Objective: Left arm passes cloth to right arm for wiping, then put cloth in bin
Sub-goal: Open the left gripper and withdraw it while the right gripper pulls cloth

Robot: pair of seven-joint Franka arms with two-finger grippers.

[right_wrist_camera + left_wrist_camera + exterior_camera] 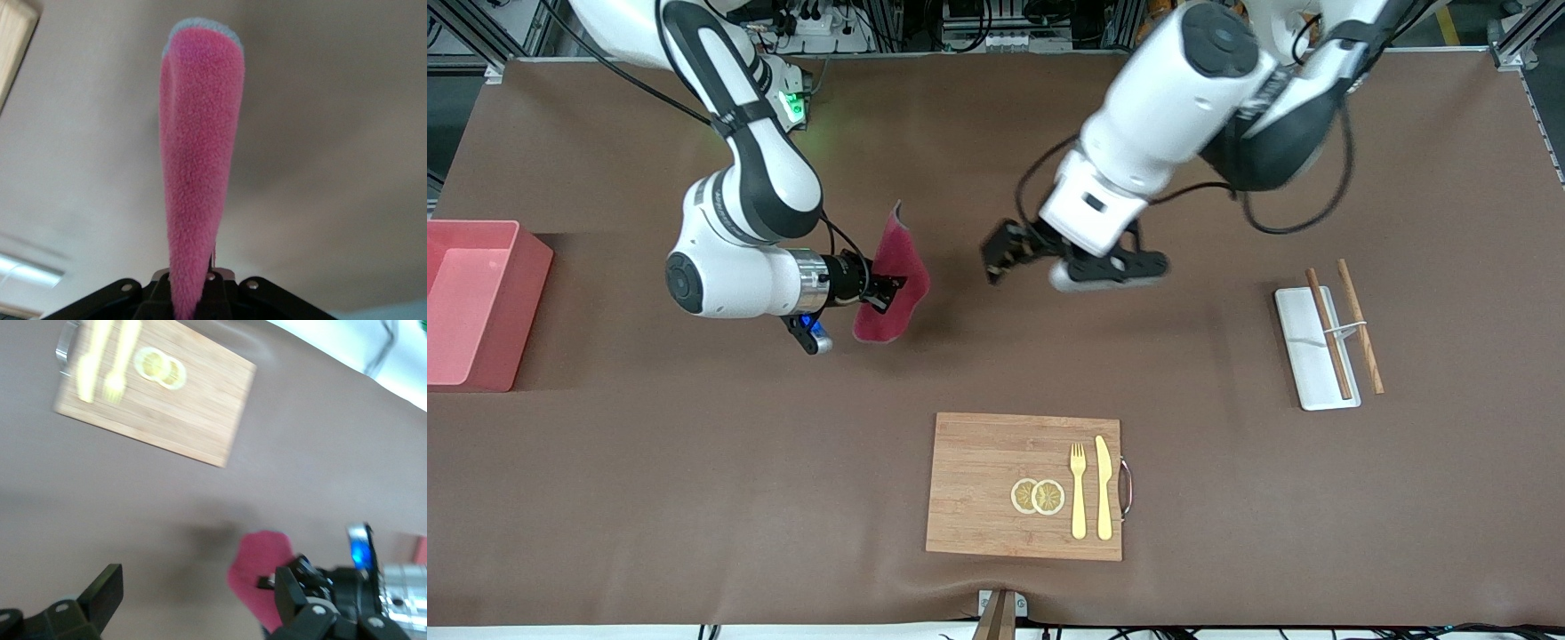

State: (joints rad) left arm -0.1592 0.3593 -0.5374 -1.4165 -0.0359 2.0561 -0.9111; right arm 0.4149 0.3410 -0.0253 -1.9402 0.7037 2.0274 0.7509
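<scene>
My right gripper (pixel 886 293) is shut on the magenta cloth (pixel 898 267), which hangs above the table's middle, toward the right arm's end. In the right wrist view the cloth (pixel 200 167) runs straight out from the shut gripper (pixel 193 288). My left gripper (pixel 1003 253) is open and empty, in the air beside the cloth with a gap between them. In the left wrist view that gripper (pixel 200 600) is spread wide, and the cloth (pixel 257 573) shows in the right gripper's grip. The pink bin (pixel 520 302) stands at the right arm's end of the table.
A wooden cutting board (pixel 978 484) with a yellow fork (pixel 1078 489), a knife (pixel 1104 487) and lemon slices (pixel 1038 496) lies nearer to the front camera. A white tray (pixel 1303 360) with two wooden sticks lies toward the left arm's end.
</scene>
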